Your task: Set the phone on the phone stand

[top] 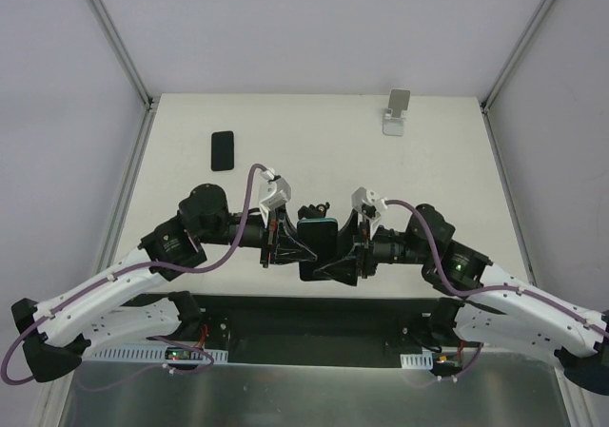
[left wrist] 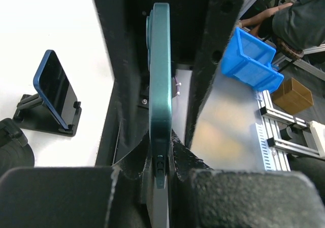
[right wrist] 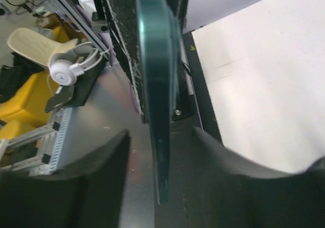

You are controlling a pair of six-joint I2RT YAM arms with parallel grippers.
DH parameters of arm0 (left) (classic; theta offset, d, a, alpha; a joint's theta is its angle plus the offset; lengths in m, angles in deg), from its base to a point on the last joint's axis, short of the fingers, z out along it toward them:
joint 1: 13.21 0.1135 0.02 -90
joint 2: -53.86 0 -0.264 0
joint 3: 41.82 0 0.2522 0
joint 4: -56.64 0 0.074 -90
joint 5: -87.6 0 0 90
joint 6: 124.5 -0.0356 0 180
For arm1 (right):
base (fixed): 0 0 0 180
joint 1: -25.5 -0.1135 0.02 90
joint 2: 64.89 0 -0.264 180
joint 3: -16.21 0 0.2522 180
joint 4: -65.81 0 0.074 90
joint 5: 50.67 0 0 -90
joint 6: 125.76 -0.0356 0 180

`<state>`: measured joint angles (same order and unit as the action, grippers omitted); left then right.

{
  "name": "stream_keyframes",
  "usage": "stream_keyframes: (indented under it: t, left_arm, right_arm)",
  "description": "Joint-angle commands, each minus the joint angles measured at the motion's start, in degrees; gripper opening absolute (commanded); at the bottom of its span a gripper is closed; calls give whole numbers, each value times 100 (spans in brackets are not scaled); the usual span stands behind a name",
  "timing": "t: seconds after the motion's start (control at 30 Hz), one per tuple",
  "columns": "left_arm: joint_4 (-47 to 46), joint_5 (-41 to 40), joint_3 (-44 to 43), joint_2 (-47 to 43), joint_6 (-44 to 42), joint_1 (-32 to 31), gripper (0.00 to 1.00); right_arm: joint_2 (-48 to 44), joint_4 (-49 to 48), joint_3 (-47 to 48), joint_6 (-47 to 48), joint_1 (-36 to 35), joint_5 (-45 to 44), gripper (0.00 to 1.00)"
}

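A teal phone [top: 317, 244] hangs above the table's near edge, between both grippers. My left gripper [top: 288, 242] is shut on it. In the left wrist view the phone [left wrist: 160, 86] stands edge-on, and my left gripper [left wrist: 162, 159] pinches its lower end. My right gripper [top: 346, 253] is open. Its fingers [right wrist: 104, 180] stand wide on both sides of the phone's edge [right wrist: 157, 111] without touching it. A pale phone stand [top: 396, 115] sits at the back right. In the left wrist view the stand looks black and [left wrist: 43, 119] holds no phone.
A black phone [top: 222, 150] lies flat at the back left of the white table [top: 314, 142]. Metal frame posts rise at the far corners. Beyond the near edge are a blue bin [left wrist: 251, 58] and aluminium rails [left wrist: 277, 136].
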<state>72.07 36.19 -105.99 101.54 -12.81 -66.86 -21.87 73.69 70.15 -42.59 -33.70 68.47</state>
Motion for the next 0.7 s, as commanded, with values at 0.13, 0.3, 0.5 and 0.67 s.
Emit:
stream_keyframes:
  t: [0.13, 0.3, 0.5, 0.67]
  left_arm:
    - [-958, -141, -56, -136, 485, -23, 0]
    - [-914, -63, -100, -172, 889, 65, 41]
    - [-1054, 157, -355, 109, 1249, 232, 36]
    - [-1195, 412, -592, 443, 1364, 232, 19]
  right_arm:
    - [189, -1230, -46, -284, -285, 197, 4]
    - [-57, -1230, -239, -161, -303, -14, 1]
    - [39, -1344, -265, -152, -355, 47, 1]
    - [74, -1424, -274, -143, -426, -58, 1]
